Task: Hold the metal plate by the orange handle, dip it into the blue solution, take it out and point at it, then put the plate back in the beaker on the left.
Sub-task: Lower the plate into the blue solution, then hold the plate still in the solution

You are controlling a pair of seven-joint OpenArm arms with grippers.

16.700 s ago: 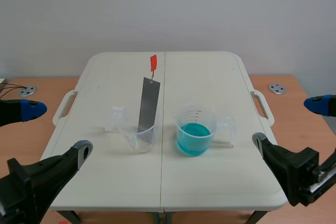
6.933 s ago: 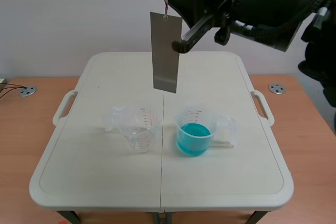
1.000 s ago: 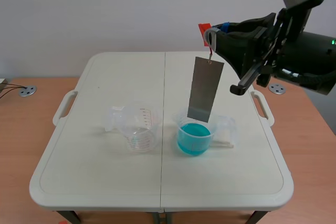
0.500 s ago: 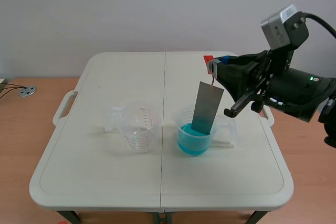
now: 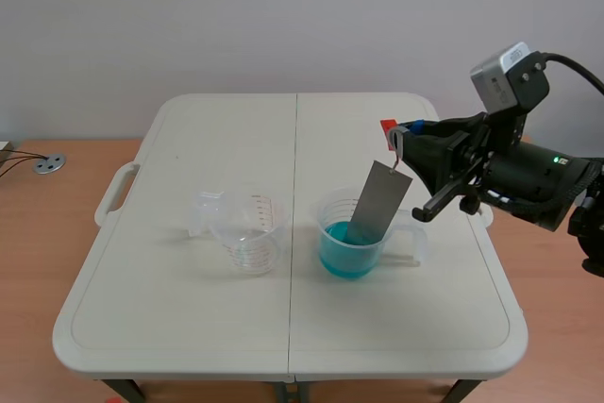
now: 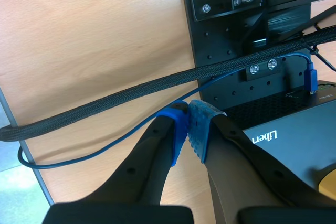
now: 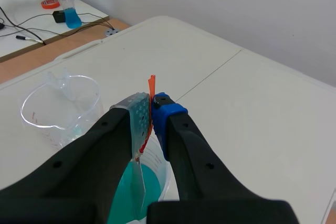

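White worktop [image 5: 189, 327] fills the lower frame. Right of centre, the metal plate [image 5: 379, 200] leans with its lower end in the blue solution [image 5: 345, 257]. It hangs from the orange handle [image 5: 388, 126], which the right end effector [image 7: 152, 113] pinches above the rim, likely to keep its pads dry. The left end effector [image 6: 188, 124] is clenched on nothing.

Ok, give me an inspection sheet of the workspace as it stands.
Surface: white folding table, centre seam.
Job's things: metal plate tilted, lower end in the blue solution of the right beaker; left beaker without plate.
Clutter: bottle and tape roll beyond the table.
Pincers: right pincer shut on orange handle; left pincer shut on nothing.
Cables: black sleeve and blue cable under left pincer.
Surroundings: white wall, wooden top.
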